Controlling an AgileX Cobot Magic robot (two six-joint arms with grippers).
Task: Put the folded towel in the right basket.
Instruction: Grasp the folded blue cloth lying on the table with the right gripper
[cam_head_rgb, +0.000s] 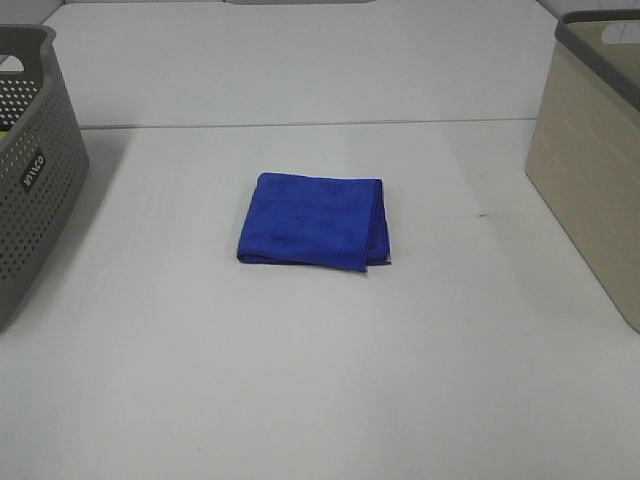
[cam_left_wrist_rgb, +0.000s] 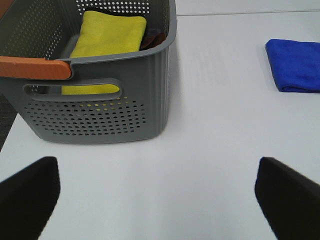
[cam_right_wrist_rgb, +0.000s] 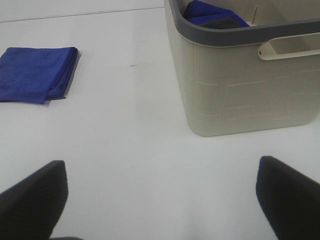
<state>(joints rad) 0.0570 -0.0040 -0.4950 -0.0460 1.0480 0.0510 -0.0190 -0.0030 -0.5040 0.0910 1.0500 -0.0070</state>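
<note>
The folded towel lies flat on the white table, about midway between the two baskets and well apart from both. It is a deep royal blue with a soft, faintly ribbed pile, and it is folded into a neat, nearly square pad. The stacked layers show as thin lines along its right edge. At its near right corner a dark sliver pokes out from under the fold.

The right basket stands at the right edge of the table. It is beige with a darker grey rim, a brick-like relief on its walls and a cut-out handle. The right wrist view shows a blue cloth already lying inside it, with something dark against that cloth. At the left edge stands a grey perforated basket with a small label on its wall. It holds a folded yellow towel with a dark brownish cloth beside it, and an orange strip sits on its rim.

Neither arm shows in the high view. The left gripper hovers over bare table near the grey basket, with its black fingers spread wide and nothing between them. The right gripper hangs near the beige basket, its fingers likewise far apart and empty.
</note>
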